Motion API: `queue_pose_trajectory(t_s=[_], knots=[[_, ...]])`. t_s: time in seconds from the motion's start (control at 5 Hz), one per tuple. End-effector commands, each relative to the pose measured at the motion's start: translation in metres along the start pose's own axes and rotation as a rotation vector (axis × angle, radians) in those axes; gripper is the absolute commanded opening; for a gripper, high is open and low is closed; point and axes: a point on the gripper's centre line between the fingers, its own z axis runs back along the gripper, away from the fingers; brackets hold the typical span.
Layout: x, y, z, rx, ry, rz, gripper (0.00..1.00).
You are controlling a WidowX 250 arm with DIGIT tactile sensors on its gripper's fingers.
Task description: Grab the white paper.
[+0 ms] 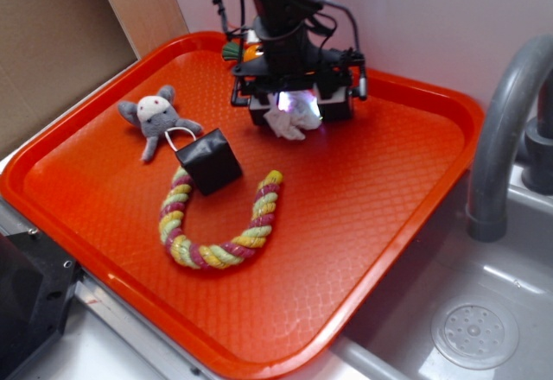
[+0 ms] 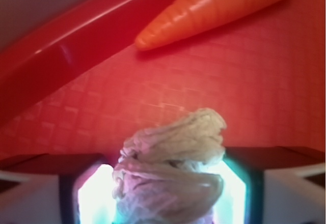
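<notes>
Claw (image 1: 292,110) closed on the white paper (image 2: 173,168): light, soft, squashy wad pinched mid-bulk between the pads, top sticking out.

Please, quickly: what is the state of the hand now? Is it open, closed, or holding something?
Hand: closed on the white paper, which sits between its two fingers.
</notes>
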Motion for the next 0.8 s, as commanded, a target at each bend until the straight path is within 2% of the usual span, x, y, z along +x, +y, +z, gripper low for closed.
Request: queue_pose_trajectory(t_s=[0.0, 0.2, 0.4, 0.6], knots=[[0.023, 0.011, 0.083, -0.111, 0.121, -0.322, 0.0], [0.03, 0.017, 0.122, -0.161, 0.174, -0.459, 0.0], [0.031, 0.022, 0.155, -0.215, 0.182, -0.556, 0.0], [0.024, 0.029, 0.195, -0.253, 0.109, -0.528, 0.0]])
